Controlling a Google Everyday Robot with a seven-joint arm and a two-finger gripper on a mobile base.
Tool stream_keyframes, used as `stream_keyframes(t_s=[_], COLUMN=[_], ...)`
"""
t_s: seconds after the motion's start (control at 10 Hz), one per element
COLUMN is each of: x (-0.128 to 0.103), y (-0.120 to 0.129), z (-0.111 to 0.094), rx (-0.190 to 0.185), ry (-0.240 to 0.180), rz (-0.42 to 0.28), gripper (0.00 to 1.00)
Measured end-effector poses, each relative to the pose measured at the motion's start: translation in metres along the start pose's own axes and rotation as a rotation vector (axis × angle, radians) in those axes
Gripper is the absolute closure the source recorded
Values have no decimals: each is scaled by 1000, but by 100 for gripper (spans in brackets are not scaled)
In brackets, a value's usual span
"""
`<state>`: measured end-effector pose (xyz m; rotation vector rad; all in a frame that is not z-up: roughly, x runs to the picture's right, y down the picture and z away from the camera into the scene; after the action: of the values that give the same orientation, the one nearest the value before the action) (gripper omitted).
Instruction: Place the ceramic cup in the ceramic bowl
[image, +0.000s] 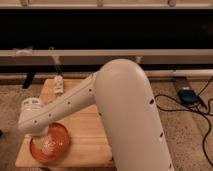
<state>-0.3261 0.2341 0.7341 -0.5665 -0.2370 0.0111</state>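
Observation:
The ceramic bowl (52, 144), wide, shallow and orange-red with a pale speckled centre, sits at the front left corner of the wooden table (87, 142). My white arm (120, 100) reaches from the right down to the left. Its wrist end (34, 119) hangs over the bowl's back left rim. The gripper sits under that wrist end, right above the bowl, and is hidden by the arm. The ceramic cup is not visible; it is hidden or out of view.
A small pale block (58, 86) stands near the table's back left edge. A dark device with black cables (188, 95) lies on the speckled floor to the right. A long pale rail (150, 55) and dark wall run behind the table.

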Motion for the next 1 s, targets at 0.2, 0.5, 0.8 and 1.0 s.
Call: stream_keyframes(t_s=[0.2, 0.5, 0.8, 1.0], x=[0, 0, 8, 28], y=[0, 0, -6, -22], z=[0, 0, -10, -27], rx=[0, 0, -14, -25], ry=[0, 0, 11, 25], rz=[0, 0, 6, 24], gripper=[20, 20, 20, 20])
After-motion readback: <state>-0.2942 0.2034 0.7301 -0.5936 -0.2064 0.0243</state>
